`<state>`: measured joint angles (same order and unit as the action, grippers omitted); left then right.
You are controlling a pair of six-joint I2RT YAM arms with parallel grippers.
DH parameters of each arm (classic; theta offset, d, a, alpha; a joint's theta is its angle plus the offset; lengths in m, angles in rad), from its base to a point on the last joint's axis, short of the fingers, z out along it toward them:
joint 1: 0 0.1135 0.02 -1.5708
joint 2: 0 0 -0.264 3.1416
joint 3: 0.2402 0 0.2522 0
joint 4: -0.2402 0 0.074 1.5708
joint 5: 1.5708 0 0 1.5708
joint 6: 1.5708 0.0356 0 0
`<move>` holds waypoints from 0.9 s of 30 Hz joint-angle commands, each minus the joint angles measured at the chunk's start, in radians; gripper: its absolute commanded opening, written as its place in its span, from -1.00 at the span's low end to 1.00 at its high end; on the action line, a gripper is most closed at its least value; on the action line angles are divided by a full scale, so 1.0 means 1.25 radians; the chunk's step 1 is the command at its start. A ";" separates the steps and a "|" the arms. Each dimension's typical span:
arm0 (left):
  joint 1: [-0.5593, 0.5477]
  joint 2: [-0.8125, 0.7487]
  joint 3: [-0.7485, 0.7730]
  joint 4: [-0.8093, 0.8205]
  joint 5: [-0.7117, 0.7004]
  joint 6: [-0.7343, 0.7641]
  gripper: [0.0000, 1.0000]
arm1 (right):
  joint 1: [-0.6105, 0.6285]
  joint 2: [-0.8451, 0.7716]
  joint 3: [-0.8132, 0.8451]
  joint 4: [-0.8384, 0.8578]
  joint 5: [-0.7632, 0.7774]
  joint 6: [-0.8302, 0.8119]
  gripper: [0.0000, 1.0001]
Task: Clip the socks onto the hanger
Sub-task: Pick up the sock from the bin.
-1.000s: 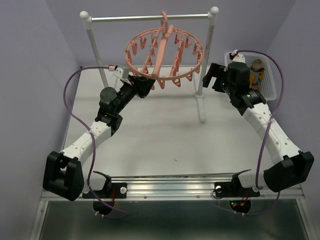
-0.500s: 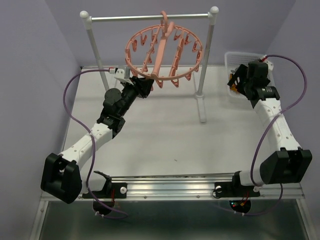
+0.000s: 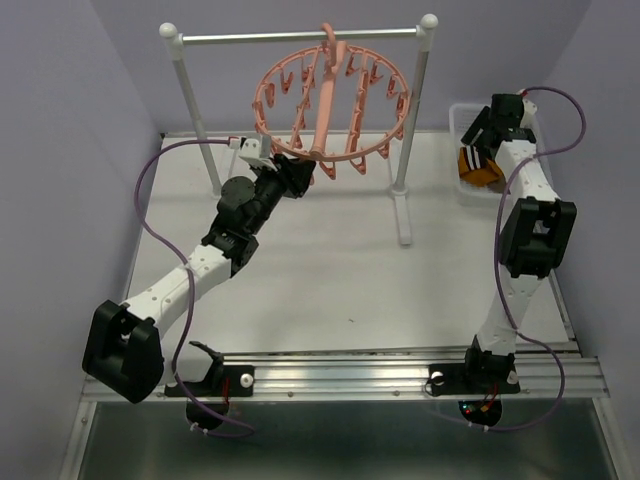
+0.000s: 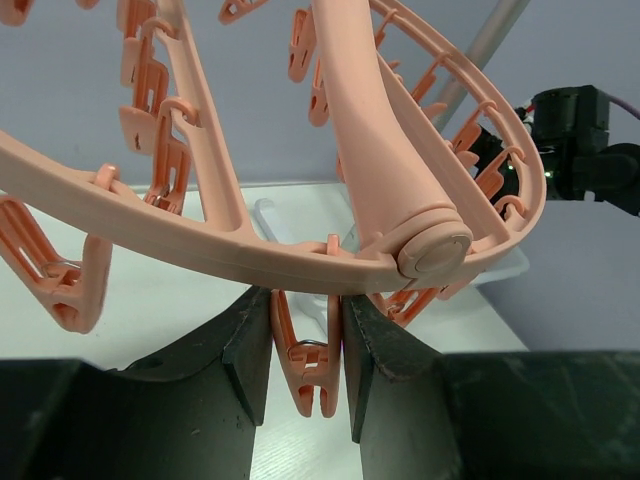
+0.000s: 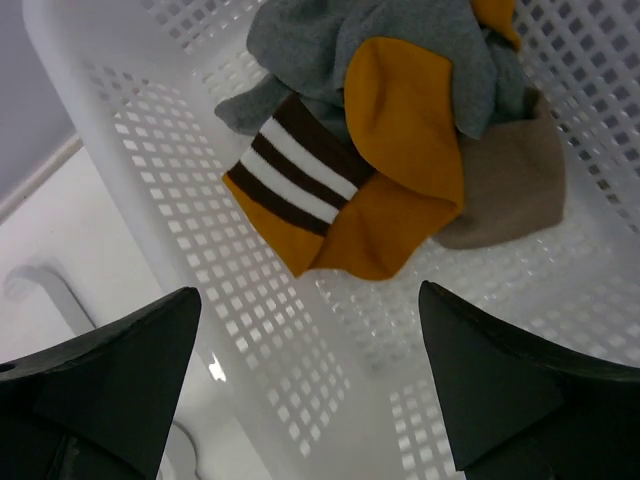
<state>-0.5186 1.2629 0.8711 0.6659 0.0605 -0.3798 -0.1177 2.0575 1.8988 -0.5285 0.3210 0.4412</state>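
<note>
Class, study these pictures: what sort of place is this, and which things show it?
Most likely a robotics lab bench staged as a laundry corner: two robot arms bolted to a white table, a pink clip hanger on a rail stand, and a mesh basket of socks.

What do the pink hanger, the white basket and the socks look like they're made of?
The hanger looks like moulded plastic: salmon pink, smooth, softly shiny. The basket is probably white plastic too: glossy, with a grid of square holes. The socks are soft knit fabric, matte and creased.
</note>
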 commanded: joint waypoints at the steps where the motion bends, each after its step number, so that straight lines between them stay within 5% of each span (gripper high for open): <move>1: -0.012 0.003 0.042 0.002 -0.040 -0.001 -1.00 | -0.014 0.078 0.095 0.042 0.011 0.047 0.84; 15: -0.021 0.019 0.082 -0.020 -0.072 0.017 -1.00 | -0.037 0.225 0.118 0.128 -0.021 0.161 0.31; 27: -0.022 0.033 0.102 -0.023 -0.075 0.020 -1.00 | -0.037 0.313 0.170 0.206 -0.033 0.137 0.30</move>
<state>-0.5423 1.3083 0.9443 0.5900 -0.0093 -0.3710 -0.1631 2.4359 2.0621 -0.3790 0.2844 0.6247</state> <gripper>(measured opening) 0.407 0.634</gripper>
